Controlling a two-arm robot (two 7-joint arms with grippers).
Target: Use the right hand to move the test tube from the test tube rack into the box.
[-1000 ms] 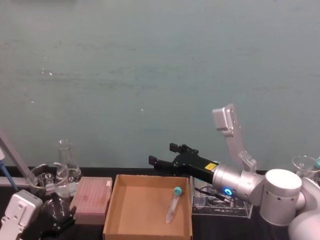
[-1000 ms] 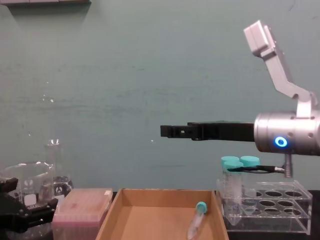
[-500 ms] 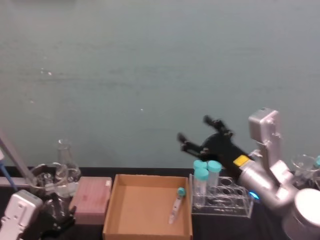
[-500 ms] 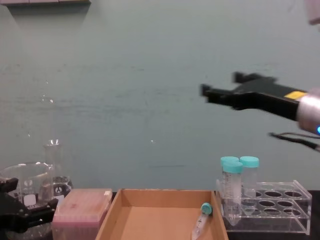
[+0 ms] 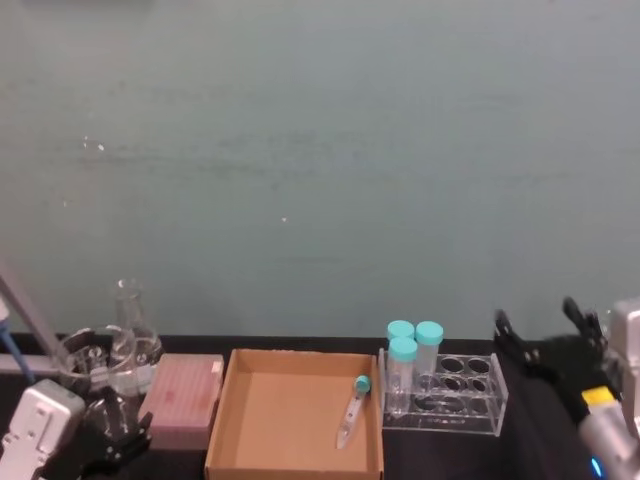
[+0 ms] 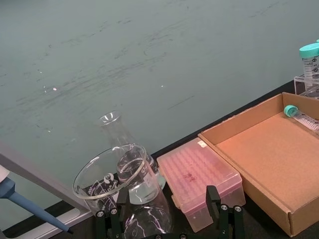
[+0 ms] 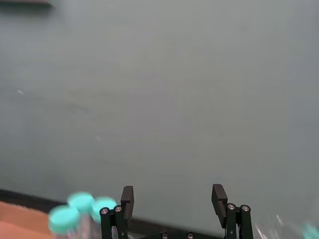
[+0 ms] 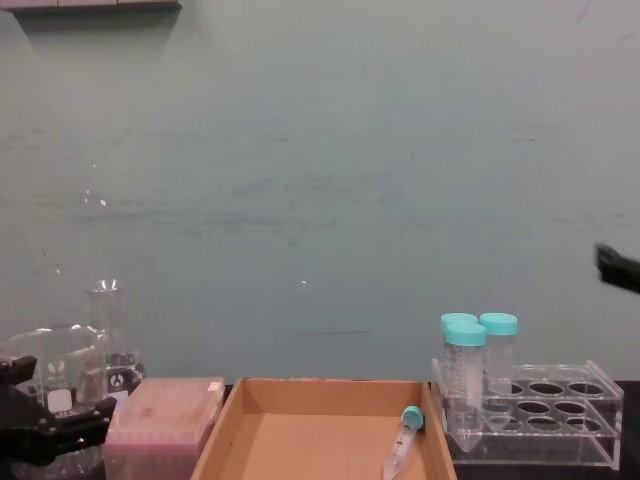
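Lying inside the box [image 5: 295, 415] beside the test tube rack [image 5: 455, 395], the test tube [image 5: 351, 409] (teal cap up) rests while the right hand [image 5: 545, 325], fingers spread and empty, hangs right of the rack.

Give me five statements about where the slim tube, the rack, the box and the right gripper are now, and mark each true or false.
1. The slim tube lies inside the box. True.
2. The right gripper is shut on the slim tube. False: its fingers are open and empty, off to the right of the rack.
3. Three wide tubes stand in the rack. True.
4. The slim tube stands upright in the rack. False: it lies tilted against the box's right wall.
5. The pink tip box sits left of the box. True.
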